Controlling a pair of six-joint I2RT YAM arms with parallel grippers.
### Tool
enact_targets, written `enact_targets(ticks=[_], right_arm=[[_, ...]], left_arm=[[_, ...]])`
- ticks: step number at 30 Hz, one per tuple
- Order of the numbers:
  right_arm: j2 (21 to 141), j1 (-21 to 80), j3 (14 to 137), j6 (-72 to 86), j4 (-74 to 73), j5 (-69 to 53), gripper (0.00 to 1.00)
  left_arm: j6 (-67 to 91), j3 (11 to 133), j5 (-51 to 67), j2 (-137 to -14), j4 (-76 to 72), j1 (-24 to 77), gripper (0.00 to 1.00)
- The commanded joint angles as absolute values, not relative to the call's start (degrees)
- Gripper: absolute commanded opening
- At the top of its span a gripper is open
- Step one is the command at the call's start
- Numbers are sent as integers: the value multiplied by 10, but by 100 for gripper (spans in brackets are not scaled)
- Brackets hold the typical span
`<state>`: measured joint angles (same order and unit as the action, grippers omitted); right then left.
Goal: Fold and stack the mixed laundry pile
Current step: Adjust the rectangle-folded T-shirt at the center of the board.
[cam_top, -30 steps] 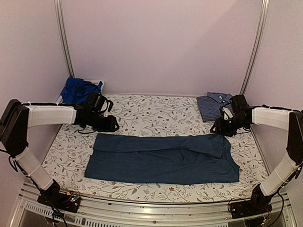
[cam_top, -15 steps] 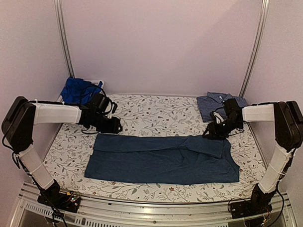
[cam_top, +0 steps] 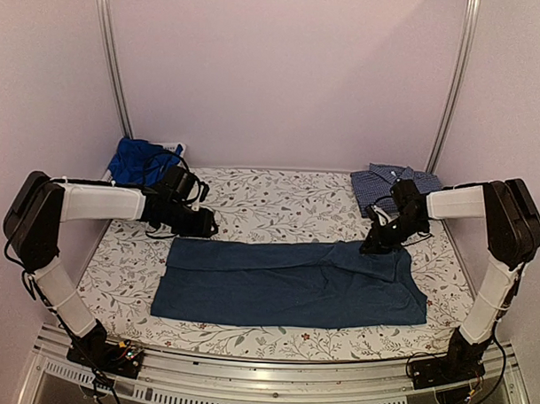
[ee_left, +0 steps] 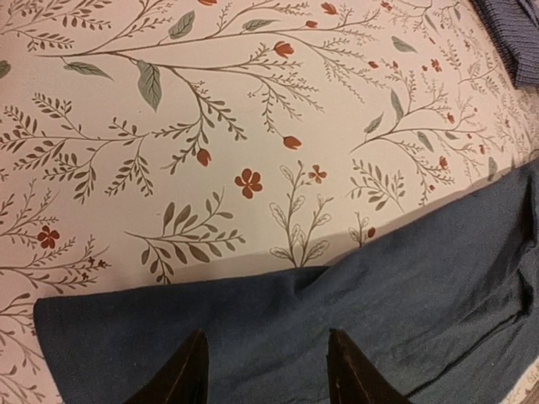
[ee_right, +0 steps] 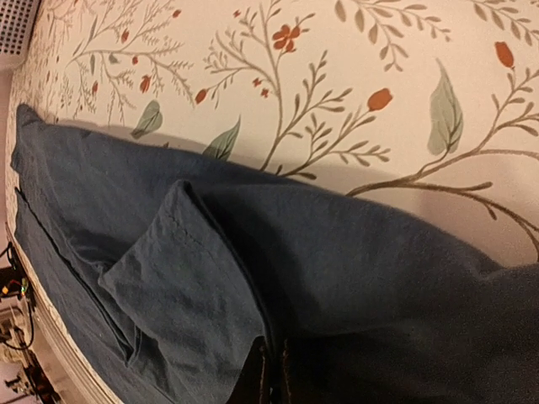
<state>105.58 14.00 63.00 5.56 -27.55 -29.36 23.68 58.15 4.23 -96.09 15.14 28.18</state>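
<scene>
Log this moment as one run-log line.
left gripper: open, over navy garment far-left edge | right gripper: shut on its far-right edge | checked shirt: back right

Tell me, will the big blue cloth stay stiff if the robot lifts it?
Probably floppy: the blue cloth lies flat with soft folds. It would likely sag between lifted corners. It looks thin, so probably light.

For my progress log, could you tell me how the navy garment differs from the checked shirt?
The navy garment is plain, large, spread flat centrally; the checked shirt is patterned, smaller, folded at the far right corner. The right gripper sits at the navy garment's edge, not the checked shirt's. Both lie on the floral cloth.
</scene>
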Motion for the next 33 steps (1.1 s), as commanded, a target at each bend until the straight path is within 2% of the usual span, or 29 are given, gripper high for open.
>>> enact_targets(ticks=[1, 8, 19, 23, 24, 25, 26, 27, 29, 33], right_arm=[[1001, 150, 602, 62, -289, -303, 0], [913, 172, 547, 88, -296, -323, 0], [819, 304, 437, 164, -297, -330, 0], [806, 327, 422, 193, -312, -329, 4], [801, 329, 418, 193, -321, -327, 10], [793, 329, 416, 193, -332, -323, 22], [786, 329, 415, 193, -338, -323, 30], [775, 329, 417, 193, -342, -328, 33], [752, 329, 435, 197, -357, -311, 50], [738, 327, 483, 202, -359, -233, 56]], left_arm=[[234, 591, 36, -960, 152, 288, 48], [236, 586, 36, -952, 153, 289, 48], [237, 569, 36, -938, 150, 290, 49], [236, 569, 34, -938, 152, 290, 49], [235, 569, 34, -938, 153, 289, 49], [235, 569, 33, -938, 154, 289, 49], [234, 570, 33, -938, 155, 289, 49], [233, 571, 33, -937, 155, 290, 49], [231, 574, 31, -939, 157, 289, 49], [231, 583, 31, -945, 156, 289, 50]])
